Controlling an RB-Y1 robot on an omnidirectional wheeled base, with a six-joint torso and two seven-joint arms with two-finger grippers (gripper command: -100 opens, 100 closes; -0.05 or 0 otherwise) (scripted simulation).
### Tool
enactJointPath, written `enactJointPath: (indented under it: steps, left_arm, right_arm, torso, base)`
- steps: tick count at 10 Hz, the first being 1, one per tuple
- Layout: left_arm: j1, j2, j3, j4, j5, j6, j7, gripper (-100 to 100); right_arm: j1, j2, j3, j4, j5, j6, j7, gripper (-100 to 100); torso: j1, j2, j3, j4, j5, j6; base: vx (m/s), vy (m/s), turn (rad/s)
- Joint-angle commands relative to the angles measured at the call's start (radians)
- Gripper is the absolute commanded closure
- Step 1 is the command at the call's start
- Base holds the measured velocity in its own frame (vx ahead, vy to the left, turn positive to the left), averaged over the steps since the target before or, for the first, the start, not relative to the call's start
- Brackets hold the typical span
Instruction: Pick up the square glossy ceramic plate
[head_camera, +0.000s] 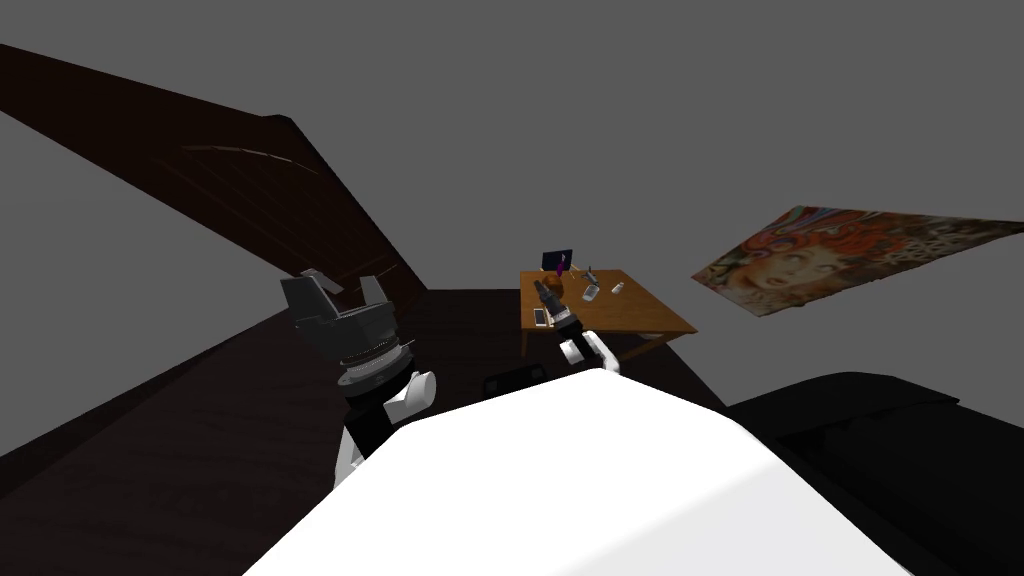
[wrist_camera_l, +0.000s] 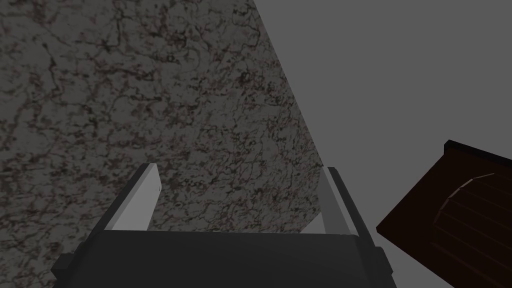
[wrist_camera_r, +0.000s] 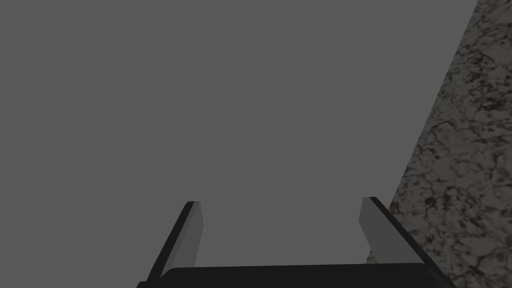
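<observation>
- The left gripper (wrist_camera_l: 241, 170) was held raised, its fingers spread wide, with nothing between them.
- The right gripper (wrist_camera_r: 280, 201) was likewise spread and empty, near the brown worktop (head_camera: 640, 315).
- Small things (head_camera: 591, 292) were seen on the worktop; the plate could not be told among them.

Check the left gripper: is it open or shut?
Open: the left gripper shows its two fingers wide apart in its wrist view, nothing held between them.
</observation>
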Motion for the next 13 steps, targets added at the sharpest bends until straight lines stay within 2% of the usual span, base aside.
enactJointPath:
  steps: [1,2,3,4,5,7,8,9,10,11,12,13]
  left_arm:
    - [0.0,0.0,0.0,0.0,0.0,0.0,0.0,0]
    - [0.0,0.0,0.0,0.0,0.0,0.0,0.0,0]
    - [0.0,0.0,0.0,0.0,0.0,0.0,0.0,0]
    - [0.0,0.0,0.0,0.0,0.0,0.0,0.0,0]
    - [0.0,0.0,0.0,0.0,0.0,0.0,0.0,0]
    - [0.0,0.0,0.0,0.0,0.0,0.0,0.0,0]
    - [0.0,0.0,0.0,0.0,0.0,0.0,0.0,0]
    - [0.0,0.0,0.0,0.0,0.0,0.0,0.0,0]
    - [0.0,0.0,0.0,0.0,0.0,0.0,0.0,0]
    - [0.0,0.0,0.0,0.0,0.0,0.0,0.0,0]
    - [0.0,0.0,0.0,0.0,0.0,0.0,0.0,0]
    - [0.0,0.0,0.0,0.0,0.0,0.0,0.0,0]
  right_arm:
    - [-0.013,-0.009,0.012,0.026,0.034,0.025,0.012,-100]
    - [-0.028,-0.017,0.037,0.066,0.074,0.059,0.034,-100]
    - [-0.028,-0.017,0.037,0.066,0.079,0.059,0.034,-100]
    - [-0.043,-0.026,0.062,0.107,0.12,0.093,0.056,-100]
    - [-0.043,-0.026,0.062,0.107,0.124,0.093,0.056,-100]
    - [-0.076,-0.045,0.113,0.178,0.195,0.158,0.101,-100]
    - [-0.076,-0.045,0.113,0.194,0.218,0.165,0.101,-100]
    - [-0.092,-0.054,0.14,0.227,0.253,0.2,0.124,-100]
    - [-0.092,-0.054,0.14,0.239,0.266,0.201,0.124,-100]
    - [-0.109,-0.065,0.166,0.279,0.303,0.239,0.147,-100]
    - [-0.109,-0.065,0.166,0.286,0.314,0.239,0.147,-100]
    - [-0.126,-0.075,0.193,0.332,0.353,0.27,0.171,-100]
  torso:
    - [0.0,0.0,0.0,0.0,0.0,0.0]
    - [0.0,0.0,0.0,0.0,0.0,0.0]
    - [0.0,0.0,0.0,0.0,0.0,0.0]
    - [0.0,0.0,0.0,0.0,0.0,0.0]
    - [0.0,0.0,0.0,0.0,0.0,0.0]
    - [0.0,0.0,0.0,0.0,0.0,0.0]
    - [0.0,0.0,0.0,0.0,0.0,0.0]
    - [0.0,0.0,0.0,0.0,0.0,0.0]
    - [0.0,0.0,0.0,0.0,0.0,0.0]
    - [0.0,0.0,0.0,0.0,0.0,0.0]
    - [0.0,0.0,0.0,0.0,0.0,0.0]
    - [0.0,0.0,0.0,0.0,0.0,0.0]
  base:
    - [-0.005,-0.018,0.007]
    - [-0.004,-0.015,0.016]
    - [-0.002,-0.014,0.01]
    - [-0.003,-0.016,0.017]
    - [-0.004,-0.015,0.012]
    - [-0.007,-0.021,0.027]
    - [-0.007,-0.023,0.008]
    - [-0.006,-0.022,0.01]
    - [-0.003,-0.017,0.012]
    - [-0.003,-0.018,0.021]
    - [-0.003,-0.015,0.012]
    - [-0.005,-0.017,0.021]
